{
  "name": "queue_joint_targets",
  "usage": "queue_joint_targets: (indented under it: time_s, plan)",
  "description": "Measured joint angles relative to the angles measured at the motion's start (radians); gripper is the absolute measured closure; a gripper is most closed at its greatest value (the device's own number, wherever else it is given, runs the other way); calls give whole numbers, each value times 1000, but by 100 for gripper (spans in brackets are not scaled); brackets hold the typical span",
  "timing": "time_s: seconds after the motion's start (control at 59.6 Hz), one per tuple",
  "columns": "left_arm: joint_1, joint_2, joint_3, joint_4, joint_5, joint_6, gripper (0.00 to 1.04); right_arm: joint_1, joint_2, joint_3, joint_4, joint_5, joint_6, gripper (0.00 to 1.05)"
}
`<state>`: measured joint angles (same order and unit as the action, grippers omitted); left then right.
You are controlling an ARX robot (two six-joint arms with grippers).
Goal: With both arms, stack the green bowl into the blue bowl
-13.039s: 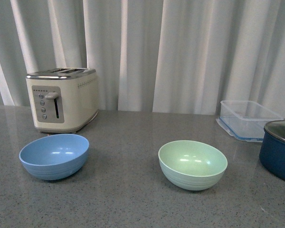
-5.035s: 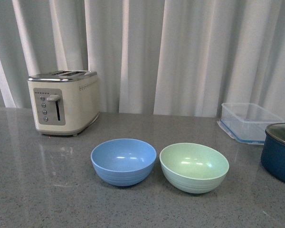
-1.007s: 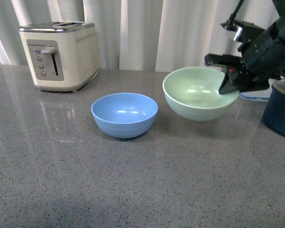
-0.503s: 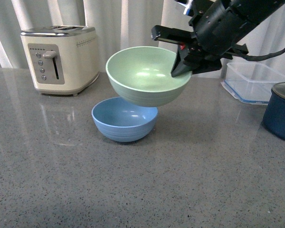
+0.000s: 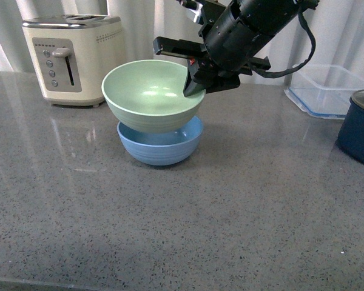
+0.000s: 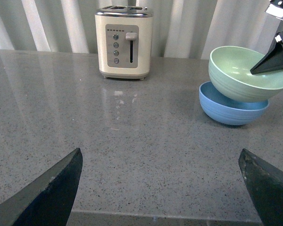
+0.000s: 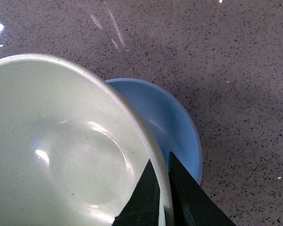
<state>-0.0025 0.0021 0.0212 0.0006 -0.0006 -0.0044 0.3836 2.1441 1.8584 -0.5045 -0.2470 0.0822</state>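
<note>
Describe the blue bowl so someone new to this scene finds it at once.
On the grey countertop, look right of the cream toaster to the two bowls. The blue bowl is the lower one, sitting on the counter under the tilted green bowl; it is pale sky-blue, unlike the dark navy pot at far right.

The front view looks slightly down across the worktop [image 5: 170,230] toward its far edge, the left wrist view sits low by the near edge, further left, facing likewise, and the right wrist view looks down from close above; all share the green bowl [image 5: 145,97] and blue bowl [image 5: 161,148].
</note>
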Motion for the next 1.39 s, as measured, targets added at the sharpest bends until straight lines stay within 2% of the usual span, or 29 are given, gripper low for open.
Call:
queue_joint_targets:
  time_s: [0.487, 0.571, 0.772, 0.973, 1.007, 1.057, 1.309, 1.393]
  plan:
    - [0, 0, 0, 0, 0, 0, 7, -28, 53, 15, 18, -45, -24, 103]
    - [0, 0, 0, 0, 0, 0, 7, -29, 54, 15, 16, -64, -25, 89]
    - [0, 0, 0, 0, 0, 0, 7, -43, 42, -12, 52, -75, -4, 45]
    - [0, 0, 0, 0, 0, 0, 7, -86, -63, -130, 92, -77, -4, 11]
    - [0, 0, 0, 0, 0, 0, 7, -98, -92, -157, 104, -76, -4, 8]
    - [0, 0, 0, 0, 0, 0, 7, -134, -173, -228, 122, -77, -5, 11]
    - [0, 0, 0, 0, 0, 0, 7, -357, -659, -710, 180, -32, -45, 10]
    - [0, 0, 0, 0, 0, 0, 7, -385, -763, -813, 179, -13, -53, 10]
